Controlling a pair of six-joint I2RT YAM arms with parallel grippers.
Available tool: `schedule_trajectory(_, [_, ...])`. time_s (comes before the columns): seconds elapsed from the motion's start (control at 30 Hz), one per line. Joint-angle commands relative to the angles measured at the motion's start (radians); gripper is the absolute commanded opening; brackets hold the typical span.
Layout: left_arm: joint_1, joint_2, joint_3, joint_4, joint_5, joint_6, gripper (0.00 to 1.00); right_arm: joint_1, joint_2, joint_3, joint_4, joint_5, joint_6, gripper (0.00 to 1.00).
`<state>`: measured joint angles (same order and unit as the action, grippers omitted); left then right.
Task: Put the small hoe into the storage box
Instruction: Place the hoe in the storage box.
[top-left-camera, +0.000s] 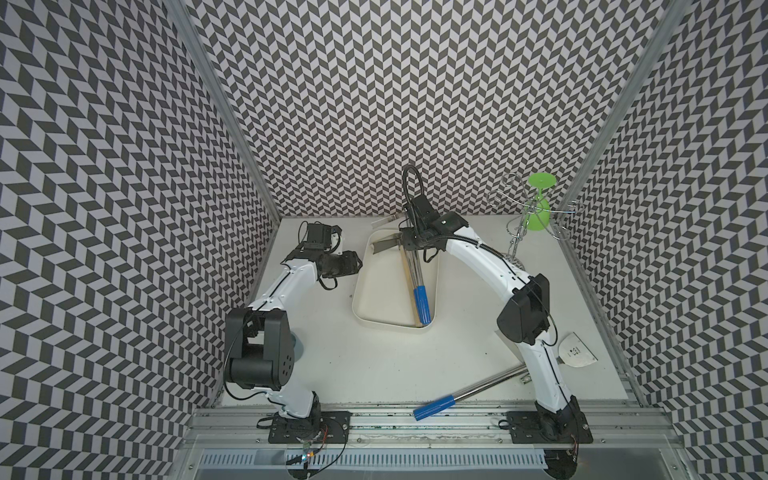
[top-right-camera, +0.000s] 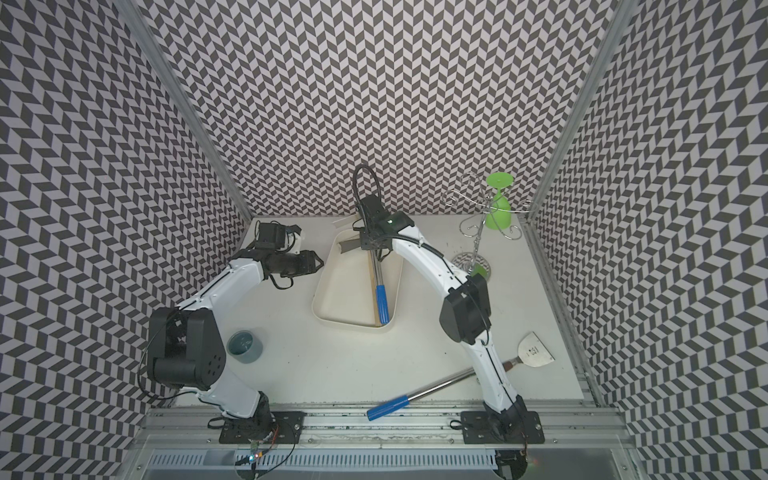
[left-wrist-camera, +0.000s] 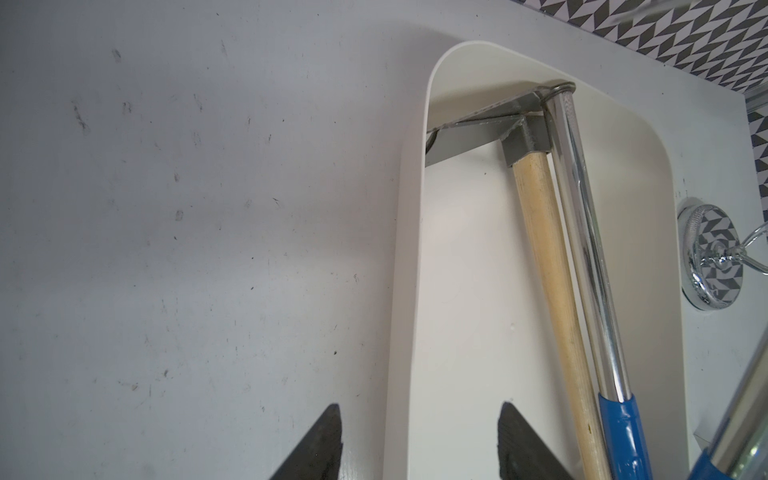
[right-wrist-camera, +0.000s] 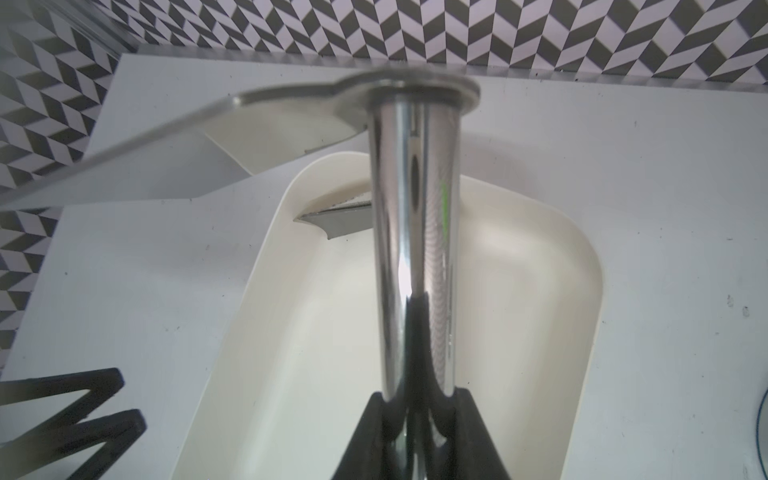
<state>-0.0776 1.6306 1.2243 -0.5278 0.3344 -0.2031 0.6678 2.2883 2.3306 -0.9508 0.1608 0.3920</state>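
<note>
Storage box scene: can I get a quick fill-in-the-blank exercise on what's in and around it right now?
1. The right gripper is shut on a hoe whose grip is coloured ____.
2. The other hoe in the box has a handle made of ____.
3. The glass hanging upside down on the rack is ____.
4. The left gripper has its fingers ____, holding nothing.
Missing words: blue; wood; green; open.

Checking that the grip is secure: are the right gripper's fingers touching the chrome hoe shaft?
Touching. The right wrist view shows the fingers of the right gripper pressed against both sides of the chrome hoe shaft, no gap.
</note>
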Motion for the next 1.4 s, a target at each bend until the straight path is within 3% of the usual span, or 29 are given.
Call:
schedule_trajectory(0.0, [0.006,-0.022,-0.011,0.020,0.005,-0.001,0.60,0.016,0.020,0.009,0.047,-0.010,-0.006,0.00])
schedule_trajectory(0.93, [0.015,-0.004,-0.015,0.032,0.015,-0.001,0.60,0.025,0.182,0.023,0.057,-0.020,0.014,0.00])
schedule_trajectory(1.13, [0.015,-0.003,-0.016,0.032,0.019,0.001,0.60,0.021,0.199,0.062,0.086,-0.046,0.040,0.19])
schedule_trajectory(1.3, [0.017,-0.003,-0.017,0.032,0.017,0.002,0.60,0.007,0.194,0.074,0.084,-0.044,0.042,0.26])
schedule_trajectory(1.37, [0.016,0.001,-0.016,0.032,0.017,0.001,0.60,0.001,0.188,0.076,0.083,-0.044,0.045,0.35])
